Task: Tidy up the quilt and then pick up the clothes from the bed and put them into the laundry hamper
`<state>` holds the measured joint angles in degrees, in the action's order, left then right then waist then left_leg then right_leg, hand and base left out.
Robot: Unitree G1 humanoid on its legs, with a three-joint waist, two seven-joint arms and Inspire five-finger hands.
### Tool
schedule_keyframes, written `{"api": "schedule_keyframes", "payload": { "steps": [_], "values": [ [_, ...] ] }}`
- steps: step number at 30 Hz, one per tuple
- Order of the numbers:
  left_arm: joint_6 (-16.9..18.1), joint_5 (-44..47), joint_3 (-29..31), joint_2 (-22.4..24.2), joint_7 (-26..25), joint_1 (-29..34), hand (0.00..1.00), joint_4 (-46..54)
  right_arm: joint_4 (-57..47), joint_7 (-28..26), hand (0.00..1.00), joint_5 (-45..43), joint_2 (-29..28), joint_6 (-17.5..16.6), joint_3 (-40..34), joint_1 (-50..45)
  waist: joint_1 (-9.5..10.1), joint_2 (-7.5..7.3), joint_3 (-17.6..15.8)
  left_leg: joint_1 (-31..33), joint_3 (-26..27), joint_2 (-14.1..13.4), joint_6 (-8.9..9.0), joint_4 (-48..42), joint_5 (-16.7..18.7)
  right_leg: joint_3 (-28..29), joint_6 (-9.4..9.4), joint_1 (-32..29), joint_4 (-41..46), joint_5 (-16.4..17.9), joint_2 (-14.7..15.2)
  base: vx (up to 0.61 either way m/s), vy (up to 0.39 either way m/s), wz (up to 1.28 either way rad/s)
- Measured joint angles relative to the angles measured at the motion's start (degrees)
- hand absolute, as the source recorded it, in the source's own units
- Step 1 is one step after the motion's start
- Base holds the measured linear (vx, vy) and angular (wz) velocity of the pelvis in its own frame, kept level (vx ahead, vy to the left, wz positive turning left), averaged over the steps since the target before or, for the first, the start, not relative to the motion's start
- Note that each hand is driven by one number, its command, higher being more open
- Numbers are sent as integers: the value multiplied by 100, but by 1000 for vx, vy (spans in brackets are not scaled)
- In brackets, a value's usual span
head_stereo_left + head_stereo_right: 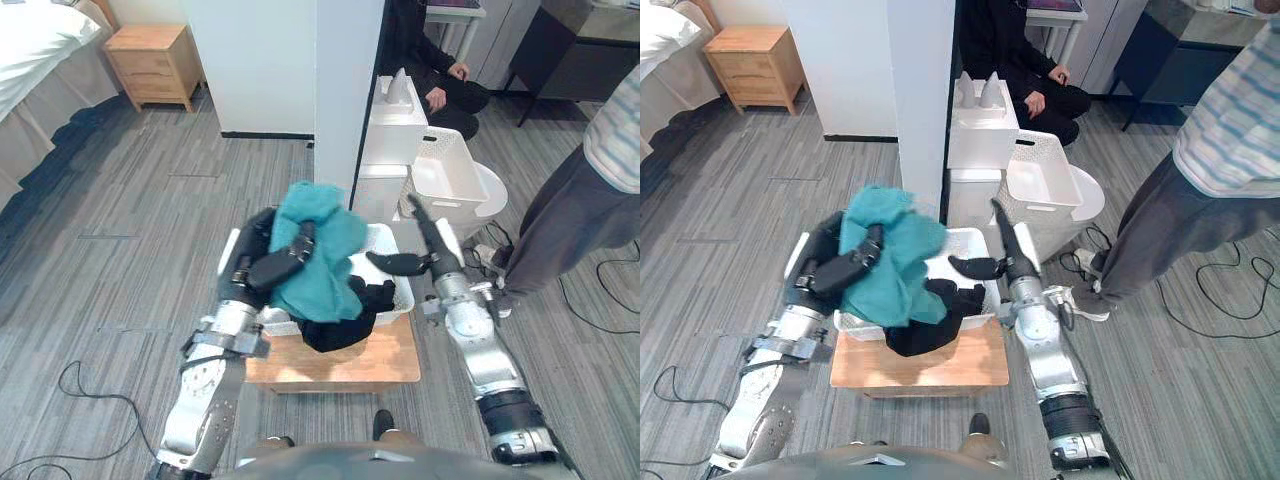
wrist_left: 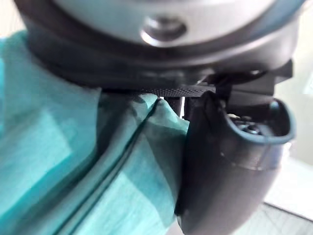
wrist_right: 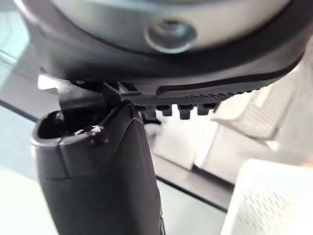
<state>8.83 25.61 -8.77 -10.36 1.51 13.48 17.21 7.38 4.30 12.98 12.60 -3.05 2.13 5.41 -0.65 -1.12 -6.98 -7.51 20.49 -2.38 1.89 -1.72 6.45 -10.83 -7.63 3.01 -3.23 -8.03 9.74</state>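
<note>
Left eye view: left hand (image 1: 280, 262) grips teal garment (image 1: 325, 250) over hamper (image 1: 382, 240), right hand (image 1: 430, 256) spread.

The dark right hand (image 3: 171, 63) has its thick black thumb (image 3: 98, 176) standing out. Beyond the thumb sits a white perforated plastic basket (image 3: 266, 203), and a dark grey strip (image 3: 195, 188) runs between them.

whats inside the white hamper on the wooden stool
A black garment lies in the white hamper, spilling over its front rim. A teal cloth, gripped by the left hand, covers the left part, so whatever lies beneath both is hidden.
</note>
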Motion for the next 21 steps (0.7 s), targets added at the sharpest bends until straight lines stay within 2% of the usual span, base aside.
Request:
{"api": "schedule_keyframes", "payload": {
  "steps": [3,5,6,7,10,16,21],
  "values": [
    [0,-844,599,43,-515,-6,0,-127,-502,137,100,-4,-21,-10,-376,-246,-26,-117,62,0,1,0,-11,17,-17,-4,5,4,0,-4,-1,-51,-20,4],
    [8,-1147,884,22,-633,-69,0,-227,-577,142,100,-5,-45,-10,-496,-339,-52,-150,83,-8,16,1,-10,20,-17,0,9,1,0,-7,-3,-38,-16,-1],
    [70,-1292,1205,-122,-688,-468,0,-791,-584,142,100,-16,-59,-11,-622,-430,-63,-160,90,-40,46,1,-7,9,-22,18,15,8,2,-11,-8,-29,-15,-8],
    [99,-1293,1281,-218,-783,-660,0,-1080,-584,141,100,-32,-61,-10,-648,-461,-65,-159,89,-65,84,1,-2,16,-33,43,29,4,1,-22,-16,-48,-15,-26],
    [-15,-1829,1725,-427,-1438,-1367,0,-2131,-711,134,100,-35,-88,-20,-829,-823,-171,-184,100,-88,389,-22,40,33,-6,341,99,-129,-15,-77,-83,-67,-7,-48],
    [-168,-2985,1756,-406,-1739,-1405,0,-2330,-878,145,100,-100,-134,-21,-1454,-1669,-540,-184,123,-89,755,-31,93,87,72,652,96,-313,-111,-82,-158,-15,-19,-34],
    [-312,-3078,1750,-273,-1792,-1688,0,-2755,-1095,131,100,-257,-135,-25,-1460,-2092,-901,-105,127,133,1078,-104,144,21,130,960,97,-710,-119,-206,-267,-23,-31,-34]
  ]
}}
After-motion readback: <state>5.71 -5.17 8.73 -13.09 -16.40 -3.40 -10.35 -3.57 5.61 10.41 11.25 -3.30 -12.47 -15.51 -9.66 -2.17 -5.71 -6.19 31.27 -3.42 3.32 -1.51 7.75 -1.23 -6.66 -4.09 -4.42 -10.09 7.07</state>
